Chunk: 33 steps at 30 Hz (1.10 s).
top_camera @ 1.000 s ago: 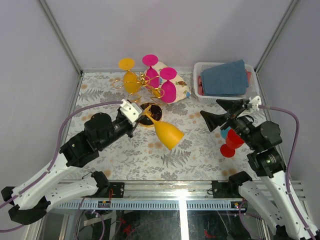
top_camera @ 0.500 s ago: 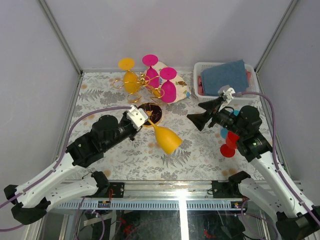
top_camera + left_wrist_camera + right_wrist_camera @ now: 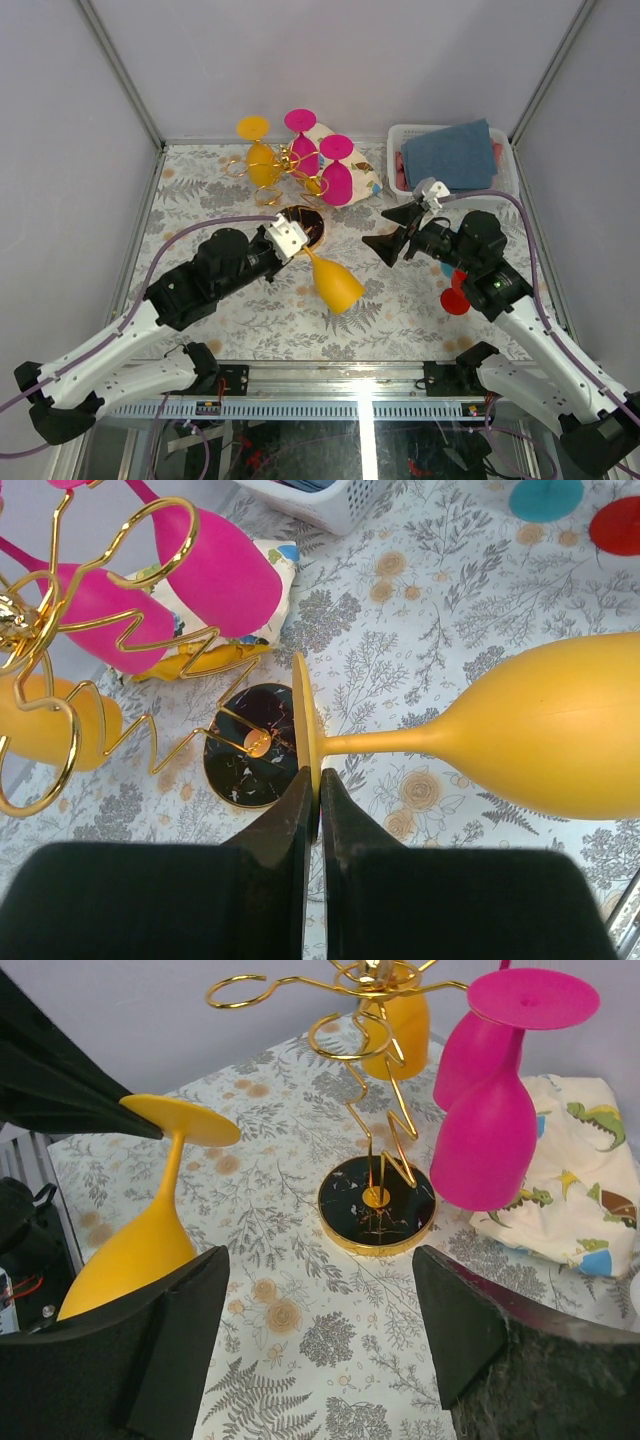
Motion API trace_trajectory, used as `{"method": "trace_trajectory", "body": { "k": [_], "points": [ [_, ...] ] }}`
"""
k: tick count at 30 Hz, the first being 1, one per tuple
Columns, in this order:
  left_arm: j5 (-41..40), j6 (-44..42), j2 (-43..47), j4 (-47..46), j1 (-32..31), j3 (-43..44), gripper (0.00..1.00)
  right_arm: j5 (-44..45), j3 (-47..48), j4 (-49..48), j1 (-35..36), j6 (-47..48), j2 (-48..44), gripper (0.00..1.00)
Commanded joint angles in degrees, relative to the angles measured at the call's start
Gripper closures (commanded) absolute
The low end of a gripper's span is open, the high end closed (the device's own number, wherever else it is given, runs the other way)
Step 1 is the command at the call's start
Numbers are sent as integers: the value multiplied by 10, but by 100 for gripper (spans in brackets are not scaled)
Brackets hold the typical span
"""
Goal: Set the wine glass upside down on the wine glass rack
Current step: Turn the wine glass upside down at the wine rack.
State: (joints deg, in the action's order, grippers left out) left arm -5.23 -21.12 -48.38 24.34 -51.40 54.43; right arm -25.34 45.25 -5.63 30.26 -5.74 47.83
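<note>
Grips the yellow wine glass (image 3: 540, 740) by the edge of its foot with the left gripper (image 3: 312, 780) clamped shut, tilted, foot uppermost just beside the black base of the wine glass rack (image 3: 377, 1210), bowl slanting toward the desk's (image 3: 200, 190) near side. Points the right gripper (image 3: 318, 1260) at the rack from the right, jaws wide apart, nothing between them. Carries on the rack's loops another yellow glass (image 3: 263, 165) and two pink glasses (image 3: 337, 180), upside down.

White arms (image 3: 110, 345) with black joints (purple cables (image 3: 180, 225)) and black fingers (image 3: 272, 845).
</note>
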Motion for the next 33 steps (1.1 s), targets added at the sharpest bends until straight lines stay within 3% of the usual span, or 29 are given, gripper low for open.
{"method": "trace_trajectory", "body": {
  "k": [1,8,15,18,25,33],
  "points": [
    [20,-48,-3,9,-2,2,100,-61,-11,-61,3,50,-8,18],
    [70,-142,29,22,-2,-9,100,-80,-41,-165,3,68,-6,19],
    [62,-173,50,17,-2,-25,100,-106,-35,-189,3,106,37,18],
    [76,-198,57,16,-2,-35,100,-156,-31,-207,5,125,62,19],
    [117,-251,80,8,-2,-54,100,-163,14,-103,84,309,100,19],
    [163,-287,78,9,-2,-54,100,-183,31,-125,117,372,143,30]
  ]
}}
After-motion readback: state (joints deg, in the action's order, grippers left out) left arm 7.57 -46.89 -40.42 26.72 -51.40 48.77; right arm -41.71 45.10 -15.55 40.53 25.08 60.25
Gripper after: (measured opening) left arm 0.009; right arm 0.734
